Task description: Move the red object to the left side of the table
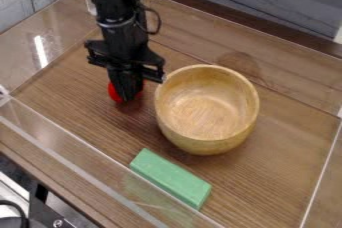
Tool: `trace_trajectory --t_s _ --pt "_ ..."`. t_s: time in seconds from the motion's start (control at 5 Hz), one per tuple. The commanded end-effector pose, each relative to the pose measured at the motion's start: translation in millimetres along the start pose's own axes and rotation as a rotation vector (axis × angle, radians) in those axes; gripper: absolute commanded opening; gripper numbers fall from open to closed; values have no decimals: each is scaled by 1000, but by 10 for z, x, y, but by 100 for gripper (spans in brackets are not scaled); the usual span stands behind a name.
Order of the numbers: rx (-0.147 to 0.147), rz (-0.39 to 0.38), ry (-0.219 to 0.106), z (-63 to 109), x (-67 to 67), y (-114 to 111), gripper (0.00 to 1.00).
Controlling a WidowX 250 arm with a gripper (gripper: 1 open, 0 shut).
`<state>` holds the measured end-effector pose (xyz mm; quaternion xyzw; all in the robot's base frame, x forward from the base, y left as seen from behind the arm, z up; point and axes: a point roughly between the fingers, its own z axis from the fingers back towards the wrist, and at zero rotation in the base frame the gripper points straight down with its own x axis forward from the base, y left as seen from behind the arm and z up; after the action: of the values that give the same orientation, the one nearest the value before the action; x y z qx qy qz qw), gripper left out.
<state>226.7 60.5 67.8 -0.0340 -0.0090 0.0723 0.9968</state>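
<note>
The red object is a small round red toy on the brown table, just left of the wooden bowl. My black gripper reaches straight down over it, and its fingers are closed together in front of the toy. The toy shows on both sides of the fingers. The toy looks to rest on or just above the wood; I cannot tell which.
A light wooden bowl stands right of the gripper, close to it. A flat green block lies near the front wall. Low clear acrylic walls edge the tabletop. Bare wood stretches left of the toy.
</note>
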Motion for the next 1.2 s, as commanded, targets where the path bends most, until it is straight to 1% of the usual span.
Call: trace_trajectory --t_s 0.0,0.2,0.6,1.0 --pt "2 99 -74 203 2 -10 0" --pt "4 199 -99 266 -22 -38 0" --pt "1 193 -122 262 -60 124 0" --pt "14 315 -135 380 -4 43 0"
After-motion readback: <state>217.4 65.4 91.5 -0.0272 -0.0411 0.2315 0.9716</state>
